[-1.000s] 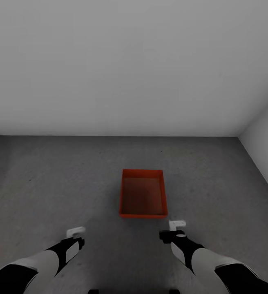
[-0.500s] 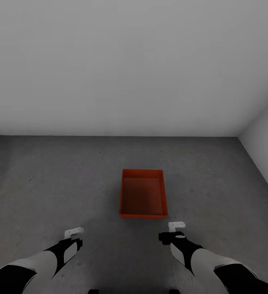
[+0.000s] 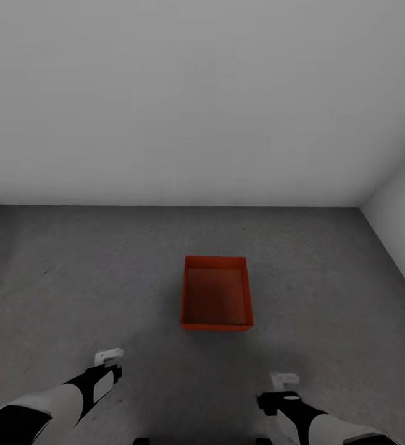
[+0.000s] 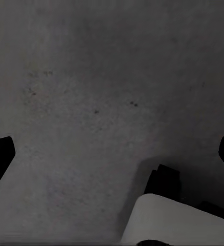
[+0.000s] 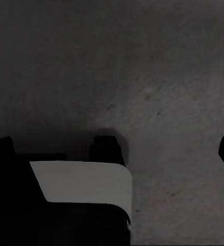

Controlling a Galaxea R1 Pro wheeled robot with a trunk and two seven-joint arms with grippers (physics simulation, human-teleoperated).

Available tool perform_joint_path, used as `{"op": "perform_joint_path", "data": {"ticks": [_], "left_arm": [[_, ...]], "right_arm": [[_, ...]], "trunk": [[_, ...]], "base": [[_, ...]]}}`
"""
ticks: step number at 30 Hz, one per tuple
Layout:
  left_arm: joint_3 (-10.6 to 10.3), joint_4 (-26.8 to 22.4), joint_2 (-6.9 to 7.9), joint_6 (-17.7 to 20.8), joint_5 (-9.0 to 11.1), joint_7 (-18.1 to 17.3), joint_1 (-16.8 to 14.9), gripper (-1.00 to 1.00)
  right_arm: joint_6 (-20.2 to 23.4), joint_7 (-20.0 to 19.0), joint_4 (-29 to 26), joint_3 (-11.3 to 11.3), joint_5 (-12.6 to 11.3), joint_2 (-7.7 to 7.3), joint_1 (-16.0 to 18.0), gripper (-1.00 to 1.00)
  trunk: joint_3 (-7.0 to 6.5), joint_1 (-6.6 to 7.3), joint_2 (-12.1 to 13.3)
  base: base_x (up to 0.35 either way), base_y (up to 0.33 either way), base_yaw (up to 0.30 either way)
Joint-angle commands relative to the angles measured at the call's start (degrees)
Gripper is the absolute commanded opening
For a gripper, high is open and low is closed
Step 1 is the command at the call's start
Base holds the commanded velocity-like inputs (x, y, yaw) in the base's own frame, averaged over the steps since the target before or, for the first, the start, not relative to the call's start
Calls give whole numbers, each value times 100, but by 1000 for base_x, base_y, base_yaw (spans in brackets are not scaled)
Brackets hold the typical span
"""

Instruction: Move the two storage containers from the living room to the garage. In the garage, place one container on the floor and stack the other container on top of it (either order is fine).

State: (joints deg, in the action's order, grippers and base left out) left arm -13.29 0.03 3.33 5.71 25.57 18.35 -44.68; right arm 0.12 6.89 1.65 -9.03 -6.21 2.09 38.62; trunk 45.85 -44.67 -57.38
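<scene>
One orange-red storage container (image 3: pixel 216 293) sits open-topped on the dark grey concrete floor (image 3: pixel 73 284) of the garage, long axis running away from the robot, interior empty. It lies ahead of both grippers, between them, touching neither.

Left gripper (image 3: pixel 108 357): low over the floor, behind and to the left of the container, well apart from it. Its wrist view shows dark fingertips at opposite edges, spread wide, holding nothing.

Right gripper (image 3: pixel 284 382): behind and to the right of the container, nearer the robot than the left one. Fingers likewise parted, empty.

Pale grey walls (image 3: pixel 202 99) stand beyond the container.
</scene>
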Motion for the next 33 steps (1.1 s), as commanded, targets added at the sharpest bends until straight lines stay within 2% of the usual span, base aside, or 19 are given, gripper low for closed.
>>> {"op": "perform_joint_path", "data": {"ticks": [1, 3, 5, 6, 8, 13, 16, 17, 21, 33], "left_arm": [[-51, -1, 8, 19, 36, 13, 65, 100], [-51, -2, 19, 14, 33, 12, 188, 100], [-51, -2, 27, 10, 31, 8, 287, 100], [-51, -3, 33, 6, 30, 9, 395, 100], [-51, -3, 53, 3, 28, 7, 649, 100], [-51, -3, 117, -91, 27, 3, 1123, 100], [-51, -3, 128, -414, 27, 2, 1454, 100], [-51, -3, 131, -746, 27, 3, 1668, 100], [-51, 4, 131, -1036, 27, 9, 1830, 100], [-57, -14, 89, -1144, -21, 11, 1978, 100]], "right_arm": [[6, 14, 14, -53, -57, -81, -114, 100], [5, 28, 17, -54, -56, -190, -385, 100], [-13, 52, 18, -54, -59, -238, -601, 100], [-39, 72, 18, -55, -61, -268, -821, 100], [-74, 95, 18, -55, -65, -301, -1243, 100], [-386, 103, 15, -55, -55, -328, -1857, 100], [-693, 77, 18, -60, -53, -349, -2112, 100], [-778, 43, 19, -61, -55, -385, -2191, 100], [-826, -8, 19, -63, -55, -412, -2234, 100], [-838, -30, 19, -60, -63, -452, -2245, 100]], "trunk": [[3, 0, -3], [3, 0, -3], [3, 0, -3], [3, 0, -3], [3, 0, -3], [-3, 0, -3], [-21, 0, -3], [-30, 0, -3], [-65, 0, -3], [-175, 0, -3]], "base": [[0, 0, 0], [0, 0, 0], [0, 0, 0], [0, 0, 0], [0, 0, 0], [0, 0, 0], [0, 0, 0], [0, 0, 0], [0, 0, 0], [0, 0, 0]]}}
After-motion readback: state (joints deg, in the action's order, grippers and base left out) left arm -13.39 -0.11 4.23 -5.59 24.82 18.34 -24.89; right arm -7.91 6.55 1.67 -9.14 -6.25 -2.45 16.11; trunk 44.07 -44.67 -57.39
